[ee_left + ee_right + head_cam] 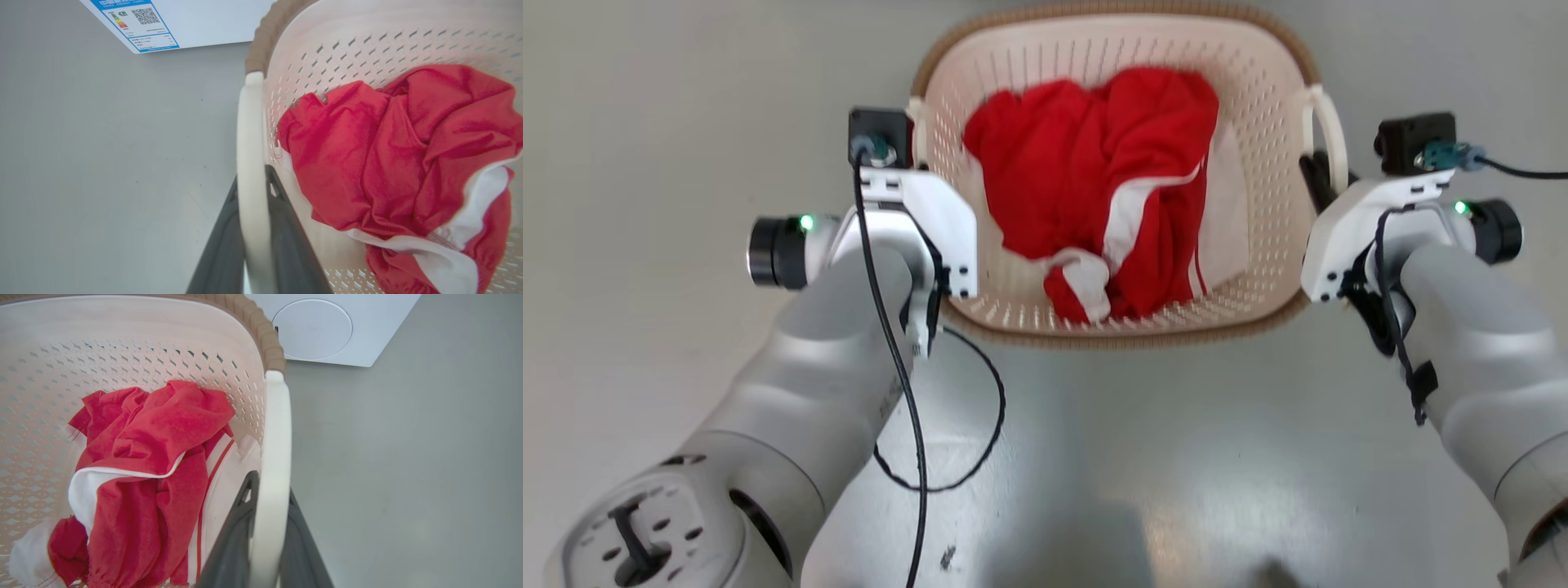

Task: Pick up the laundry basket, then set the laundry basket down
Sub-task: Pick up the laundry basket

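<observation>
I am holding the laundry basket [1258, 122] by both sides, straight ahead of me in the head view, over the grey floor [645, 98]. My left gripper [251, 179] is clamping its two dark fingers [220, 253] on the white left handle [249, 122]. One finger is lying outside the loop and the other inside it, and both are pressing against the plastic with no gap showing. My right gripper [271, 486] is doing the same on the white right handle [276, 428]. Its jaws are pinching narrowly on the loop, one finger on the basket-wall side and one on the floor side.

The brown woven-look rim [1111, 339] is running around the top of the perforated cream walls. A crumpled red garment with white trim [1094, 188] is lying inside, spreading from the middle toward the wall nearest me. I cannot tell whether the basket is resting on the floor or hanging just above it (the underside is hidden from every camera I am carrying).

Beyond the basket, in my right wrist view, a white appliance with a round door [312, 328] is standing on the floor. My left wrist view is catching a white corner carrying a blue-edged label [139, 18]. A black cable [890, 327] is trailing along my left forearm and looping below it.
</observation>
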Robot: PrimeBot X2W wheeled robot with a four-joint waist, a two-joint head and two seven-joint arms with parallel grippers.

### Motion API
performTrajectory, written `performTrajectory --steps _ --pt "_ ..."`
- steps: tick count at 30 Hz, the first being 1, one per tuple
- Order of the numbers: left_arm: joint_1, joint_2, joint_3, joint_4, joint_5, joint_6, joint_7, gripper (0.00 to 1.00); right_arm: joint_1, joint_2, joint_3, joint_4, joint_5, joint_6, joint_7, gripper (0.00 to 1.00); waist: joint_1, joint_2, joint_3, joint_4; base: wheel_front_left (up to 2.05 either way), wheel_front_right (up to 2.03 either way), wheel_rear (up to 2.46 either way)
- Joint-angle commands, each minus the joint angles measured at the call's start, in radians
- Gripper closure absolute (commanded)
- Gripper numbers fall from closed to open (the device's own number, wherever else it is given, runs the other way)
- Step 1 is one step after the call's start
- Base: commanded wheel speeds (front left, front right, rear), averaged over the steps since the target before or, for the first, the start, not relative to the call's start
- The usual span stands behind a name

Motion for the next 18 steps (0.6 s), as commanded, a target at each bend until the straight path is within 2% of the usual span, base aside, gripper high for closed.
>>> performTrajectory --steps 1,18 --pt "0.007 0.016 0.004 -0.001 -0.005 -0.006 0.000 1.00 0.055 0.005 0.018 -0.012 0.009 0.007 0.009 1.00 0.0000 0.0000 -0.053 -0.001 0.00 0.00 0.00" --pt "0.159 0.016 -0.017 0.016 0.024 -0.076 0.130 1.00 0.178 0.028 0.103 -0.042 0.086 0.007 0.151 1.00 0.0000 0.0000 -0.317 -0.016 0.00 0.00 0.00"
